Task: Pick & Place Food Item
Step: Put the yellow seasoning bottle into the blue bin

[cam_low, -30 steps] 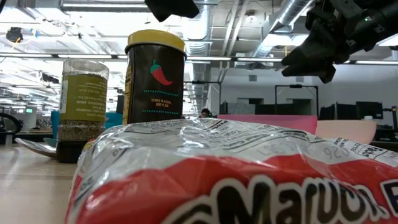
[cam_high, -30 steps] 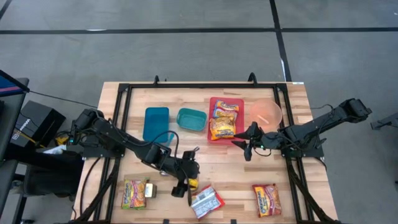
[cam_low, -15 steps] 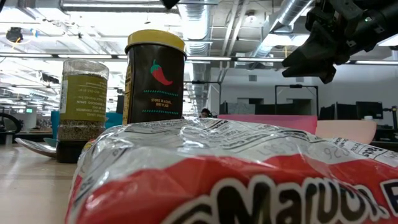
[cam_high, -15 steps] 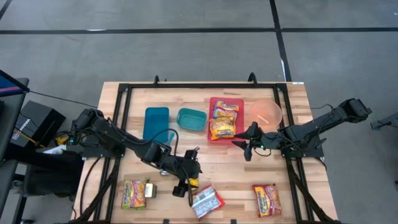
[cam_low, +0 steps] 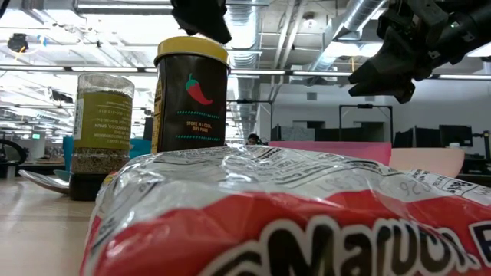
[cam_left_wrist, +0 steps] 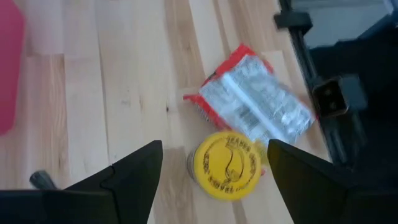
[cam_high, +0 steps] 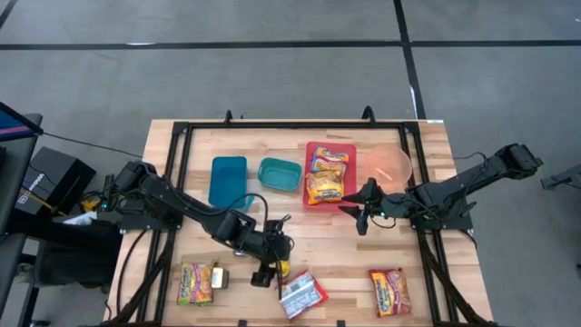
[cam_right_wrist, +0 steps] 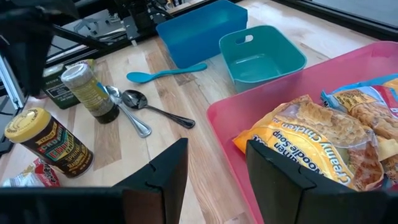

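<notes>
Wooden table [cam_high: 300,245] carried it all. Nearest us, the yellow-lidded spice can [cam_left_wrist: 228,165] stood upright by a noodle pkt [cam_left_wrist: 256,106], directly under our left gripper [cam_left_wrist: 214,167], jaws apart above it. Right gripper [cam_high: 356,209], part-open & empty, hung farther off near the red tray [cam_high: 312,150].

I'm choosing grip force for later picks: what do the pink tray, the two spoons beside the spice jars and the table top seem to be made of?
Pink tray: probably matte plastic, with smooth moulded walls. Two spoons: likely polished metal, since they reflect light. Table top: pale wood planks with visible grain and seams, finish unclear.
</notes>
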Motion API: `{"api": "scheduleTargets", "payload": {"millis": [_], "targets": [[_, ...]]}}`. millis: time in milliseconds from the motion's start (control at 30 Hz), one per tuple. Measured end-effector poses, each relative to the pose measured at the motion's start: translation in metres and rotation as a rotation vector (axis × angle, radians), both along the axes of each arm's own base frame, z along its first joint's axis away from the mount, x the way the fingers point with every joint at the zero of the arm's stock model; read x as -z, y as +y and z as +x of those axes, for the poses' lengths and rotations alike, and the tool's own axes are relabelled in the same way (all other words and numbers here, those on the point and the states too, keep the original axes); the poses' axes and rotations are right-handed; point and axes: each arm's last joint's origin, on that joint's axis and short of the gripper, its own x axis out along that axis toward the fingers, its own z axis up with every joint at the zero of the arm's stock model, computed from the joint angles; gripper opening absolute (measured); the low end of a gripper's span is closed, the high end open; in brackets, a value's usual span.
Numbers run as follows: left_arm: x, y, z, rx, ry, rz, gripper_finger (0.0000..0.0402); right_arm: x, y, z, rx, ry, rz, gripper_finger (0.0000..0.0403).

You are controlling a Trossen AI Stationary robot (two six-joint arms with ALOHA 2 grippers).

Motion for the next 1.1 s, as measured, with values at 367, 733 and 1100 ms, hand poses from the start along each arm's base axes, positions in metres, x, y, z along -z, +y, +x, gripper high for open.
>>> {"api": "scheduleTargets", "payload": {"millis": [367, 733, 1100], "targets": [[0.002, -0.004, -0.003, 0.055, -0.006, 0.033, 0.0287, 0.000, 0.000, 0.000, 0.000, 0.003, -0.001, 0.0156], [0.031, -0.010, 0.008, 0.100, 0.060, 0.078, 0.0287, 0.001, 0.000, 0.000, 0.003, 0.006, 0.004, 0.0156], [0.000, -0.006, -0.005, 0.111, -0.015, 0.044, 0.0287, 0.002, 0.000, -0.001, 0.010, 0.015, 0.016, 0.0156]]}}
